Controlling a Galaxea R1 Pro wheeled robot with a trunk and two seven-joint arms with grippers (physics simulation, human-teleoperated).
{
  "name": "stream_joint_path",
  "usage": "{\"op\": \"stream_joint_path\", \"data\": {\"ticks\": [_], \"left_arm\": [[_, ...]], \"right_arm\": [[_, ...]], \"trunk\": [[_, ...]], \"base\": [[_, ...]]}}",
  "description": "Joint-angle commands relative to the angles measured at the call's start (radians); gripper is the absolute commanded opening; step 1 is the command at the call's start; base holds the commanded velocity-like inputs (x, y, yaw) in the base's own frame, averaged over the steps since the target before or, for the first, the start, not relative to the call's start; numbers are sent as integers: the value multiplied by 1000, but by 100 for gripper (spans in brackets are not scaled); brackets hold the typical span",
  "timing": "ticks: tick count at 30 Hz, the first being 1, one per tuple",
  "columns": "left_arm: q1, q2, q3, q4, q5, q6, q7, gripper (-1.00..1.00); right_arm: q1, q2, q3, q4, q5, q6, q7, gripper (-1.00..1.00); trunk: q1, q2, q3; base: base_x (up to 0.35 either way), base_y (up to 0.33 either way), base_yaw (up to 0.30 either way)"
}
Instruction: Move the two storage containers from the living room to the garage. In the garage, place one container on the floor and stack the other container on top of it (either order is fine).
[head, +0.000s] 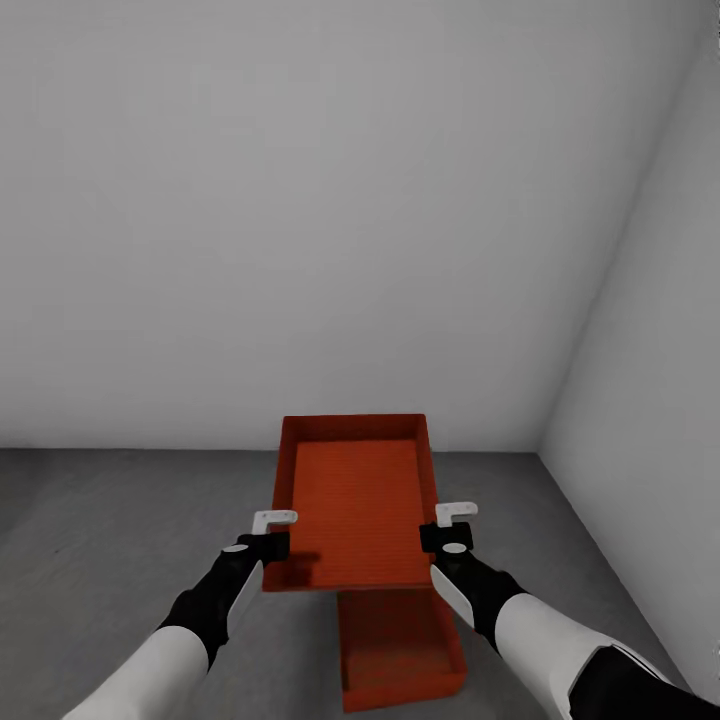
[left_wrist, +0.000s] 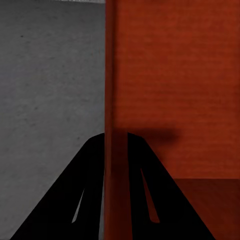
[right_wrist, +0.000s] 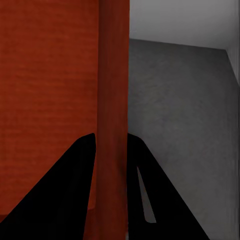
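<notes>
I hold one orange-red storage container (head: 355, 500) in the air in front of me, level, over the dark grey floor (head: 110, 540). My left gripper (head: 272, 533) is shut on its left wall (left_wrist: 116, 100) and my right gripper (head: 446, 527) is shut on its right wall (right_wrist: 113, 100). The other storage container (head: 400, 650) rests on the floor directly below and nearer to me, partly hidden by the held one. In each wrist view the black fingers (left_wrist: 75, 200) (right_wrist: 65, 195) straddle a thin orange wall.
Plain pale grey garage walls (head: 300, 200) rise ahead and to the right (head: 660, 350), meeting in a corner at the right. Bare concrete floor lies open to the left and right of the containers.
</notes>
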Motion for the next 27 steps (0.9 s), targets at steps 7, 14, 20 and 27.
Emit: {"op": "stream_joint_path", "data": {"ticks": [7,14,20,27], "left_arm": [[-1,2,-12,-3,3,6,11,-100],[-1,2,-12,-3,3,6,11,-100],[-1,3,-12,-3,4,6,10,-100],[-1,3,-12,-3,3,1,8,-100]], "right_arm": [[-1,-7,23,38,-32,3,-10,-100],[-1,-7,23,38,-32,3,-10,-100],[-1,-7,23,38,-32,3,-10,-100],[-1,-7,23,38,-32,3,-10,-100]], "trunk": [[1,-2,-2],[1,-2,-2],[1,-2,-2],[1,-2,-2]], "base": [[152,-259,0],[192,-237,0],[219,-212,0],[219,-186,0]]}}
